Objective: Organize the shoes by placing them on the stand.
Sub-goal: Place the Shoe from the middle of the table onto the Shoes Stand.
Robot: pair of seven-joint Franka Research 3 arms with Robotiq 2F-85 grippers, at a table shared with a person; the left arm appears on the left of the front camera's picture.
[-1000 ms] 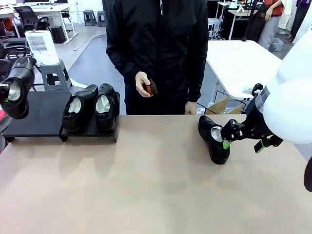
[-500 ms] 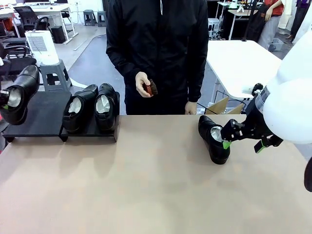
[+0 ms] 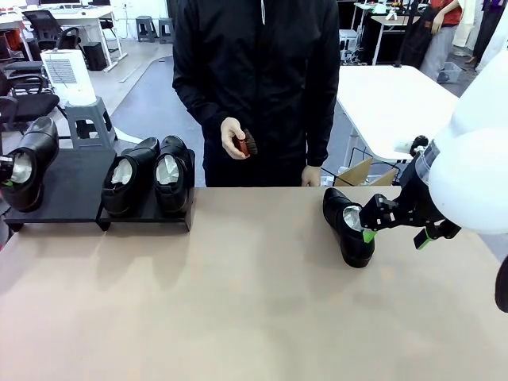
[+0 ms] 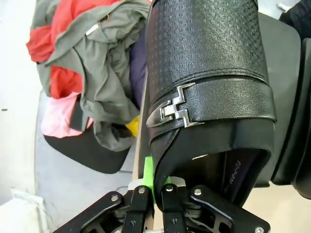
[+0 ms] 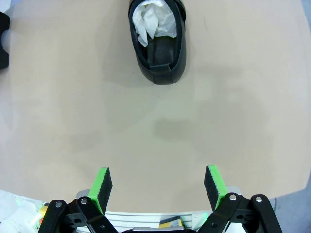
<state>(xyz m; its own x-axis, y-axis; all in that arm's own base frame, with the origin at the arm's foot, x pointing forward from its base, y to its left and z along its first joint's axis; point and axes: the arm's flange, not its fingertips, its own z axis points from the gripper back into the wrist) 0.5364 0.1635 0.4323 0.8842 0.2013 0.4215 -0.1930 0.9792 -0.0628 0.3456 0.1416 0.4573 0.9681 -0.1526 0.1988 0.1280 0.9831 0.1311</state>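
Green pads of the left gripper [image 4: 158,187] are pinched on the side rim of a shoe [image 3: 28,163], held tilted over the stand's [image 3: 71,190] left section. Two shoes [image 3: 148,175] sit on its right section. The right gripper [image 5: 158,187] is spread wide above the table [image 3: 238,302], near the fourth shoe [image 5: 157,36].

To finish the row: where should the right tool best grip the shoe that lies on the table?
Probably the heel-side collar of the shoe on the table, from above: one finger inside the opening behind the paper, one outside. The right tool is open.
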